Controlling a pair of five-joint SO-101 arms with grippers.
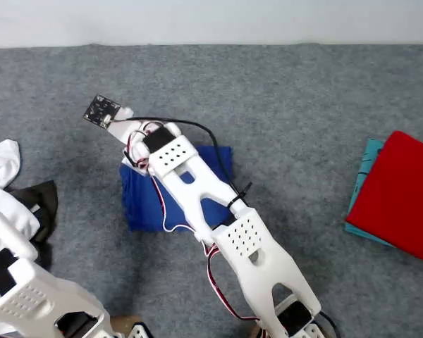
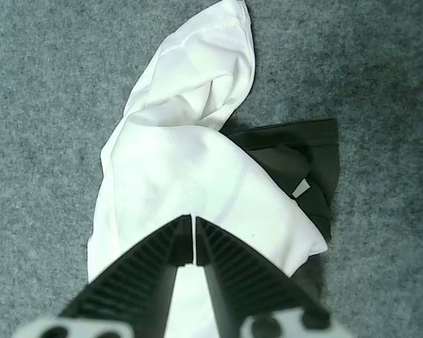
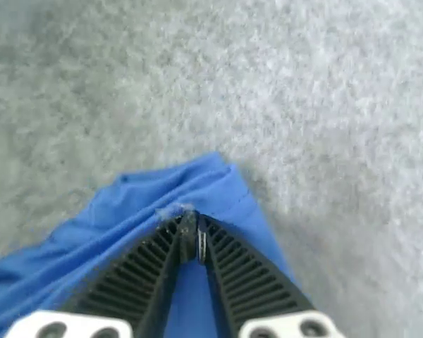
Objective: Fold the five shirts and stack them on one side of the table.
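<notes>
Five shirts on the grey table (image 1: 303, 105), in three spots

- centre-left: the blue shirt (image 1: 144, 204) lies as a rough rectangle, partly covered by the right arm (image 1: 218, 211), which stretches over it from the near edge
- the right gripper (image 3: 190, 227) has its jaws pressed together, pinching the blue shirt at an edge near the far left corner. There's a small pucker of cloth right at the tips. In the right wrist view the fabric falls back from the pinch in soft folds, with bare table beyond it
- left edge: the white shirt (image 1: 3, 158) is crumpled and unfolded, and the black shirt (image 1: 42, 201) touches it on the inner side. In the left wrist view the white one overlaps part of the black one, whose folded edge sticks out beside it
- the left arm (image 1: 28, 296) is at the near left corner. The left gripper (image 2: 192, 224) sits over the white shirt with its jaws closed tip to tip. Can't tell whether any white cloth is caught between them
- right edge: the red shirt (image 1: 398, 193) is folded flat on top of the teal shirt (image 1: 366, 162). The teal shows as a strip along the red one's left side. This pair is well apart from the blue shirt, with bare table between

Other bits: a small black board (image 1: 101, 110) on the right arm's wrist hangs over bare table just past the blue shirt. A black cable (image 1: 204, 130) runs from there back along the arm, with red and white wires looped beside the joints
</notes>
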